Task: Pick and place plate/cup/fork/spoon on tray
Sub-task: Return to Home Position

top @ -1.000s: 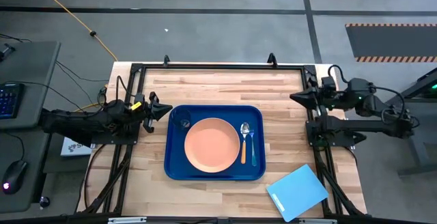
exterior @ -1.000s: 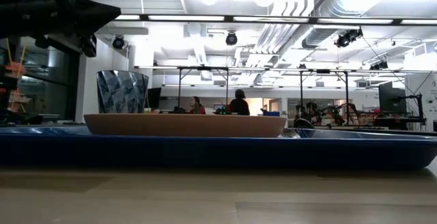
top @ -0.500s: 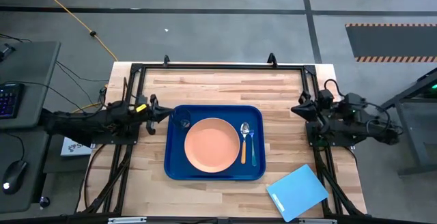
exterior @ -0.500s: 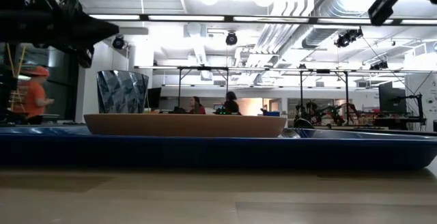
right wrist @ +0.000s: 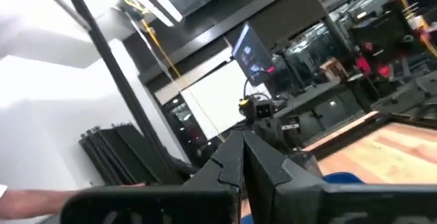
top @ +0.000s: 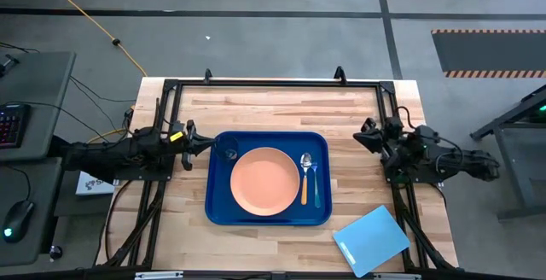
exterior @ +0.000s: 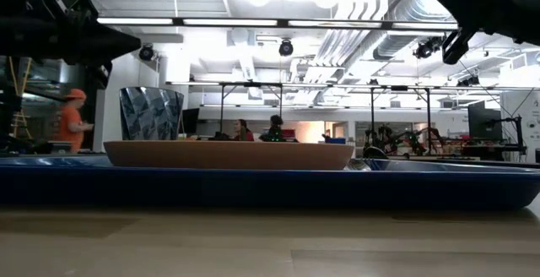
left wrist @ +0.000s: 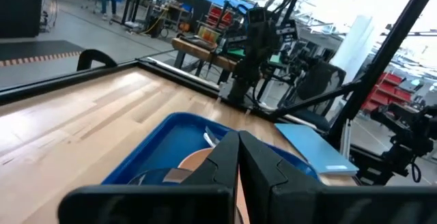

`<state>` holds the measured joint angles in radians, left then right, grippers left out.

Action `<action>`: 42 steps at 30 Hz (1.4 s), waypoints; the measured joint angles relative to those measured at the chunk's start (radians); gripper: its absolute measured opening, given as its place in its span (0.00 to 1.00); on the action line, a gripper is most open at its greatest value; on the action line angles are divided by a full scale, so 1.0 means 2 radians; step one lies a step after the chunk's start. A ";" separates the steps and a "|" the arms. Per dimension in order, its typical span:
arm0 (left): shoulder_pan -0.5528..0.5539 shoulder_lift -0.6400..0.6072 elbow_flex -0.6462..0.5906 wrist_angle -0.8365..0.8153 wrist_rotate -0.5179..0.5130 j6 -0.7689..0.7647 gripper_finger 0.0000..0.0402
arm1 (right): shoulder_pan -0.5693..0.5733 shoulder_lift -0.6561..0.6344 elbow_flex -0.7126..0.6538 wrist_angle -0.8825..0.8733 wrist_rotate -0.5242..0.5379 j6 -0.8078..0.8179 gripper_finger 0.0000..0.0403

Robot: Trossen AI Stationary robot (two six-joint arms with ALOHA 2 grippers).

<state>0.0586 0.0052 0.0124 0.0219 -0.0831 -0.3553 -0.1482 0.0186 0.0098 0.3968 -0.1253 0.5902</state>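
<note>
Frame centre: tray (top: 217,212) carries plate (top: 265,180) mid, cup (top: 226,150) upper left, spoon (top: 304,176) and fork (top: 316,182) right; board (top: 371,241) lower right.

A light wooden table (top: 273,109) carries everything. The dark-blue tray (top: 268,219) lies flat at its middle. A light-blue flat board (top: 371,241) lies at the near right corner, apart from the tray.

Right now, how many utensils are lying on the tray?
2. The spoon lies just right of the plate, bowl toward the table's far edge, and the fork lies right beside it, nearer the right rim of the tray. None seems hidden.
</note>
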 joint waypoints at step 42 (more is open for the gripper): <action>-0.001 -0.001 0.000 -0.001 0.001 0.000 0.01 | 0.030 0.009 0.001 -0.192 0.037 -0.060 0.00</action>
<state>0.0570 0.0040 0.0124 0.0208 -0.0807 -0.3557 -0.0887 0.0376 0.0116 0.0120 -0.0521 0.4708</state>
